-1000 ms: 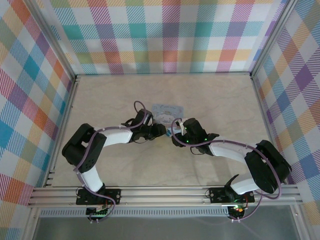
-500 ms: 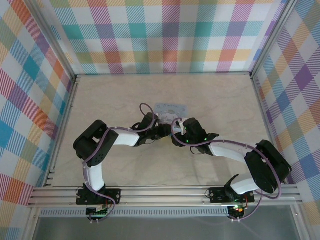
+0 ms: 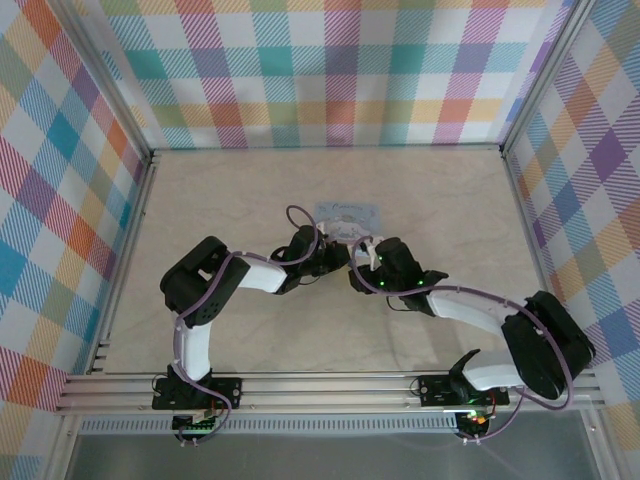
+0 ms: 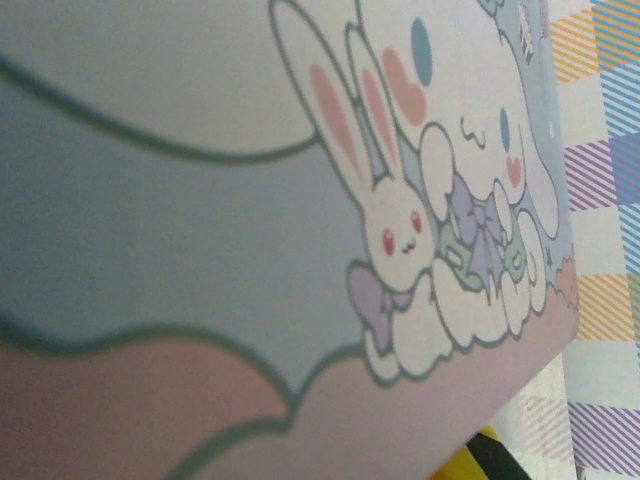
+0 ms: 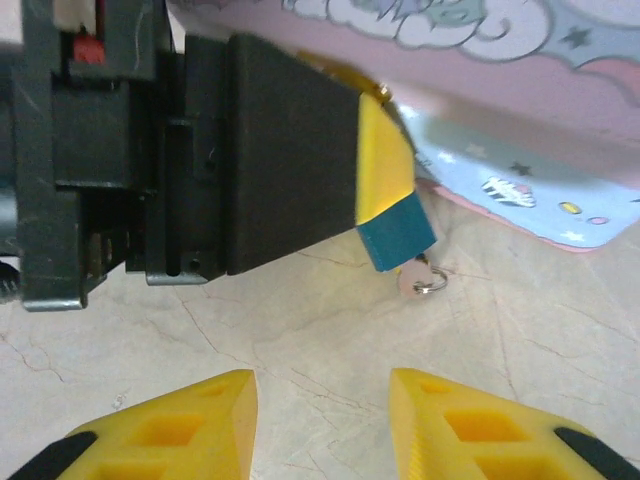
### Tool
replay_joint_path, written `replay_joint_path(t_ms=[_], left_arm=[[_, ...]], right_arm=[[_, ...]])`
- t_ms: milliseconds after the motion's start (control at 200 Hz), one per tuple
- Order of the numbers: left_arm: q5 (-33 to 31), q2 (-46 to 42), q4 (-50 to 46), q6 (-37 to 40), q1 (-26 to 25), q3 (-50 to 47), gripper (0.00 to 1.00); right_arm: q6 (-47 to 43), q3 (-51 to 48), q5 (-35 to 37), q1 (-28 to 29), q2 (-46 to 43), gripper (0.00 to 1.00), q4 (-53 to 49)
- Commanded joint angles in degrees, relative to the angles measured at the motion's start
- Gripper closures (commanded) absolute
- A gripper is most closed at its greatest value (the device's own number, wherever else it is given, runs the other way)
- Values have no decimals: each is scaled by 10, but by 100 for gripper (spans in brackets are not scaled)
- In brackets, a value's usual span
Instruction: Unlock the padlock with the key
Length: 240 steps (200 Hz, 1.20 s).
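The pale-blue cartoon tin (image 3: 348, 214) lies at mid-table, its lid (image 4: 250, 200) close up in the left wrist view. My left gripper (image 3: 336, 256) reaches the tin's near edge; in the right wrist view its yellow and teal fingertip (image 5: 396, 235) pins a small pink key with a ring (image 5: 421, 280) just above the table, beside the tin's corner (image 5: 520, 190). My right gripper (image 5: 320, 410) stands open just short of the key, nothing between its yellow fingers. The padlock is hidden; a small brass glint (image 5: 372, 88) shows behind the left finger at the tin's edge.
Both arms meet at the middle of the beige marbled table (image 3: 450, 200). Plaid walls enclose the left, back and right sides. An aluminium rail (image 3: 330, 385) runs along the near edge. Bare table lies all round the tin.
The left arm has swung forward and to the right, up to the tin's near edge. The tin has slid a little back and right. The right gripper has shifted slightly right.
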Motion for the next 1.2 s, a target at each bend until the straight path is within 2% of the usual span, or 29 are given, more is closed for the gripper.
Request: replay_joint_path(t_ms=[0, 55, 180, 440, 725, 940, 1195], left_arm=[[-7, -11, -93, 8, -4, -5, 87], [-9, -19, -114, 12, -4, -1, 77], [-6, -39, -126, 18, -4, -8, 71], [-26, -127, -169, 36, 3, -40, 69], [-62, -234, -250, 80, 32, -53, 60], [-78, -257, -306, 109, 72, -26, 54], [-65, -208, -319, 114, 110, 20, 53]], right_arm=[[11, -15, -7, -15, -25, 59, 11], [15, -19, -14, -23, -30, 58, 11], [19, -23, -19, -28, -37, 58, 10], [20, -24, -23, -28, -38, 59, 1], [25, -12, -16, -16, -26, 59, -11], [46, 17, 24, 27, 23, 59, -17], [109, 109, 125, 79, 109, 58, -80]])
